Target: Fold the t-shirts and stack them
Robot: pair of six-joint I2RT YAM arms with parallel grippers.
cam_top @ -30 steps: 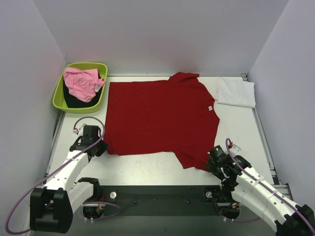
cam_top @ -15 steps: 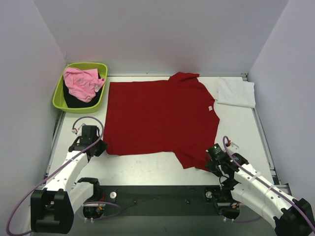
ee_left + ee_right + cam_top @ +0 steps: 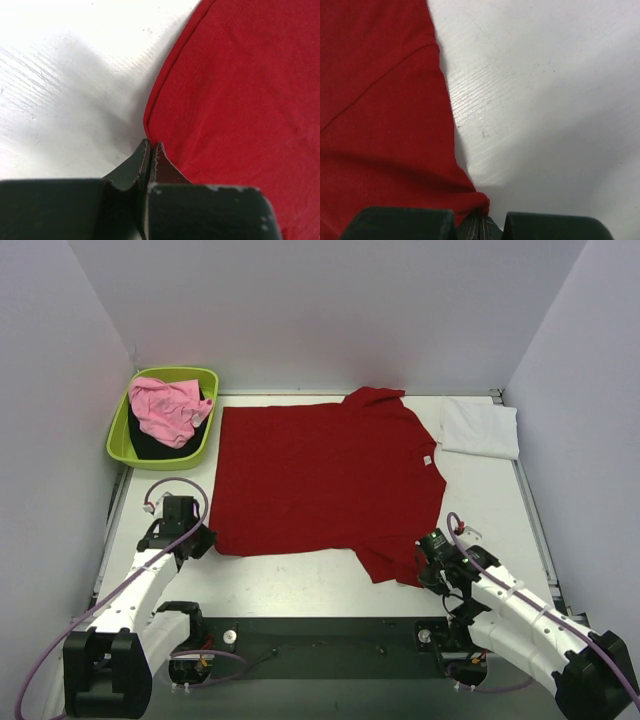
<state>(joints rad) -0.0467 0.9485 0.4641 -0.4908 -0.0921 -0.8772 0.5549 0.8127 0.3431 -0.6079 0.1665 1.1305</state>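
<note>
The deep red t-shirt (image 3: pixel 325 480) lies spread flat on the table. My left gripper (image 3: pixel 200 540) is shut on its near left hem corner (image 3: pixel 150 137), low at the table. My right gripper (image 3: pixel 428 568) is shut on the tip of its near sleeve (image 3: pixel 477 205), which bunches up at the jaws. A white t-shirt (image 3: pixel 480 428) lies folded at the far right. A pink t-shirt (image 3: pixel 165 407) lies crumpled on a black t-shirt (image 3: pixel 150 445) in the tub.
The lime-green tub (image 3: pixel 205 375) stands at the far left corner. A dark base bar (image 3: pixel 330 650) runs along the near edge between the arms. Grey walls close in the table on three sides.
My right gripper has slid a little left and forward onto the near sleeve tip. My left gripper has barely moved. The red shirt lies as before.
</note>
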